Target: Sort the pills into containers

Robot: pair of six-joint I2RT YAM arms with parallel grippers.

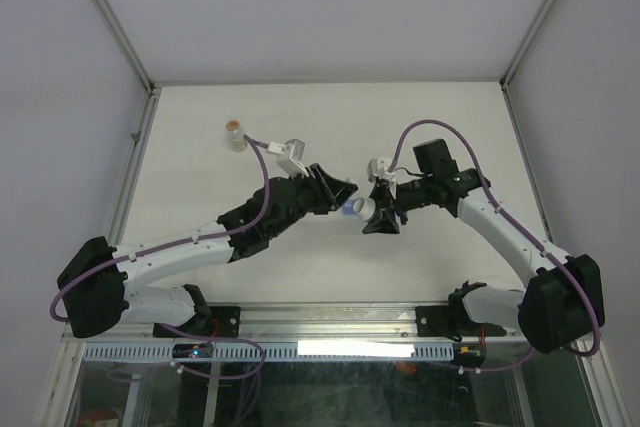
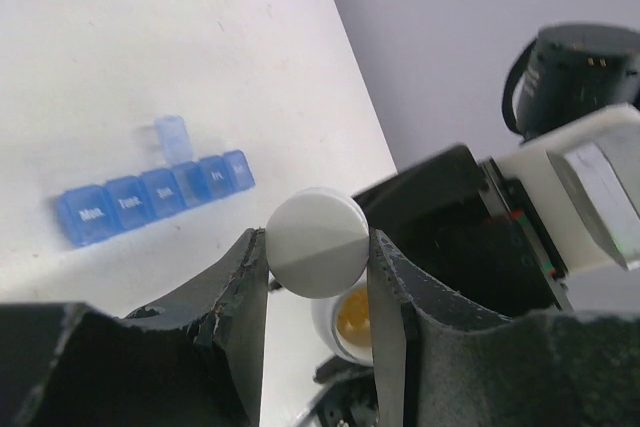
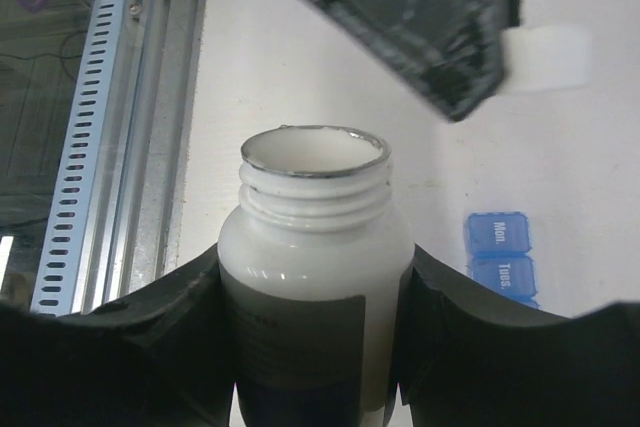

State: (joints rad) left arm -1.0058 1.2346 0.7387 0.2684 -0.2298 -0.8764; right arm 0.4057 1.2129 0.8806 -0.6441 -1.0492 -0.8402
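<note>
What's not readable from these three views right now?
White bottle contents: right wrist sees only its rim; left wrist, just a patch of orange-yellow shows in the mouth below the cap.
Organiser compartments' contents: left wrist, too small and blurred.
Small clear bottle: top view, too small.

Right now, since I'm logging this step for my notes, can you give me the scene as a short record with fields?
left pincer: shut on white cap
right pincer: shut on white bottle, mouth uncapped
pill organiser: lying on table, one lid up, the rest look closed
small clear bottle: upright, far left, apart from both arms
</note>
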